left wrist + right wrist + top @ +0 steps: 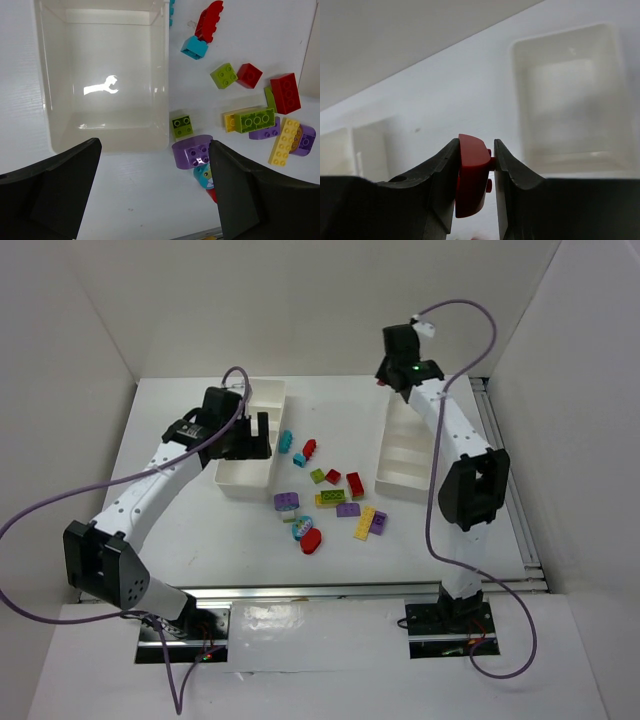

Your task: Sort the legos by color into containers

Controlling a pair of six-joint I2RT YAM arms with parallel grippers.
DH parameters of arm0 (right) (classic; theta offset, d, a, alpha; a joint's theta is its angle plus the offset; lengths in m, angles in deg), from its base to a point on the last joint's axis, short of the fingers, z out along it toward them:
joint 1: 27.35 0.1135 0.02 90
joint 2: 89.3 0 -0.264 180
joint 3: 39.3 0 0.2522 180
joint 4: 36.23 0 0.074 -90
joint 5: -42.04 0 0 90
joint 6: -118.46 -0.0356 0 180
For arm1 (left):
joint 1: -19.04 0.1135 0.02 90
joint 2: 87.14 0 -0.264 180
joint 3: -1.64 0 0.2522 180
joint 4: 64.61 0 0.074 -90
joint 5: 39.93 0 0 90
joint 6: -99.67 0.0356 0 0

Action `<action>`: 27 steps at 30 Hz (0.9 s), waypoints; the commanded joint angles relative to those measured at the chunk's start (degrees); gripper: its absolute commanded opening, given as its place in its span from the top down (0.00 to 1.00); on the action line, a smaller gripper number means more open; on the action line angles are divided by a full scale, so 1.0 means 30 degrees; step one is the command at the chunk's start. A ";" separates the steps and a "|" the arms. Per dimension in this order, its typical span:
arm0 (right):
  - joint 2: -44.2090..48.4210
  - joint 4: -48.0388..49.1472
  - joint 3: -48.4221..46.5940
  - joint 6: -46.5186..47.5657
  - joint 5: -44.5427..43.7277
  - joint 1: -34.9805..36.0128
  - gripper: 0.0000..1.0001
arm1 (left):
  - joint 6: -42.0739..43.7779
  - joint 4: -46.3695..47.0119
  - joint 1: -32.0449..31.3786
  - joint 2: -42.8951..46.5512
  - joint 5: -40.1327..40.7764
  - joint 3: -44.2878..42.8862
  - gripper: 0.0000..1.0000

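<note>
Legos [348, 509] lie loose on the table [180, 540], clustered between the two white trays.

Nearest: red rounded piece [311, 540], touching a teal piece [297, 529]. Just beyond, a purple rounded brick [286, 502] on the left. On the right, a long yellow brick [365, 523] beside a purple piece [379, 522].

Mid-cluster: lime green plate [332, 497] against a yellow piece. Past it, a red brick [355, 483]. A small lime brick [317, 476] sits beside a small red brick [333, 476].

Far end of cluster: red wavy piece [309, 449] and two teal bricks [285, 441].

Left tray [243, 483] lies left of the cluster. Left gripper [255, 438] hangs over its near part, fingers [55, 190] spread wide, holding nothing.

Right tray [400, 483] lies right of the cluster. Right gripper [390, 378] is at its far end, raised above it. Its fingers [437, 170] are clamped on a red curved piece [470, 175]. A tray compartment shows below and beyond in the right wrist view.
</note>
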 commanded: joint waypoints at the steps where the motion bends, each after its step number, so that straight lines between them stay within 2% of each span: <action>1: 0.0302 0.0392 0.1677 0.0331 -0.0105 -0.1513 0.73 | -0.0169 0.0290 -0.0315 -0.0660 -0.0371 -0.1024 0.00; 7: -0.1861 0.0216 0.0276 0.0739 0.0102 -0.3010 0.67 | 0.0007 0.0290 -0.0493 -0.1073 -0.0371 -0.1640 0.00; 8: -0.2561 0.0216 -0.0510 0.0741 0.0276 -0.3242 0.59 | 0.0007 0.0290 -0.0493 -0.1073 -0.0371 -0.1642 0.00; 9: -0.2887 -0.0045 -0.0952 0.0741 0.0278 -0.3244 0.47 | 0.0007 0.0290 -0.0493 -0.1073 -0.0371 -0.1642 0.00; 12: -0.3417 -0.0866 -0.2712 0.0741 0.0102 -0.3449 0.04 | 0.0007 0.0085 -0.0668 -0.1073 -0.0547 -0.1847 0.00; 15: -0.2513 -0.0549 -0.1986 0.1120 -0.0335 -0.3012 0.04 | 0.0183 -0.0323 -0.0668 -0.1249 -0.0197 -0.2052 0.00; 16: -0.2161 -0.0169 -0.1663 0.1122 -0.0337 -0.2546 0.12 | 0.0183 -0.0325 -0.0668 -0.1249 0.0008 -0.2255 0.00; 19: -0.0784 0.0389 -0.0111 0.1471 0.0131 -0.0910 0.19 | 0.0183 -0.0764 -0.0668 -0.1249 0.1266 -0.2433 0.00; 22: -0.0576 0.0392 0.0684 0.1473 0.0773 0.1490 0.14 | -0.0400 -0.1262 0.0267 -0.0870 0.2032 -0.2433 0.00; 23: -0.0837 0.0131 0.0684 0.1473 0.1066 0.2024 0.09 | -0.0664 -0.1262 0.0617 -0.0578 0.2032 -0.2433 0.00; 27: -0.2533 -0.0138 0.0186 0.0275 0.1971 0.4106 0.07 | -0.1282 -0.1262 0.1644 0.0125 0.1797 -0.1702 0.02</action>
